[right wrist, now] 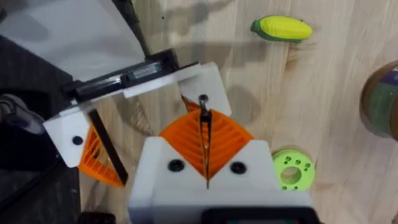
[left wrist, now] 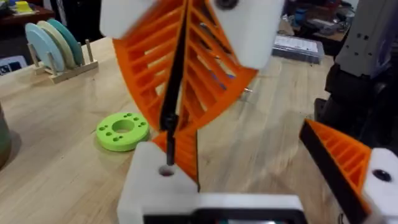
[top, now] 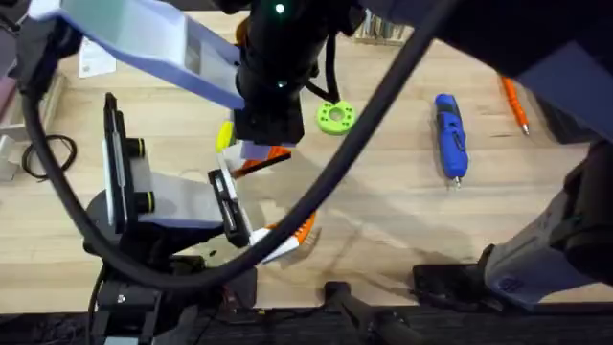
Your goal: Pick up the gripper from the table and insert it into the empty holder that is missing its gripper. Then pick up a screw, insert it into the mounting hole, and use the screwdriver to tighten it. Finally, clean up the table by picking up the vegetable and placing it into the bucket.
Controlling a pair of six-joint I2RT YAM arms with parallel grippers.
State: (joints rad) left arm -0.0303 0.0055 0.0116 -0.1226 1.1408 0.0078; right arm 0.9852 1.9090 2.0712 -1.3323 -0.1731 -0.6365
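1. Right gripper (right wrist: 206, 158): ribbed orange pads pressed together, clenched on a screw (right wrist: 205, 124), at the mounting hole.
2. Left gripper: state unclear.
3. Vegetable (right wrist: 281, 28) lies beyond the holder on bare wood; bucket (right wrist: 380, 99) at the side edge.
4. Screwdriver (top: 450, 136) well apart, open table around it.

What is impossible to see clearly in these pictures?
- bucket: right wrist view, cut off by the picture's edge.
- vegetable: overhead view, partly hidden by a dark arm close under the camera.
- How deep the gripper sits in the holder: left wrist view, covered by the right end effector.
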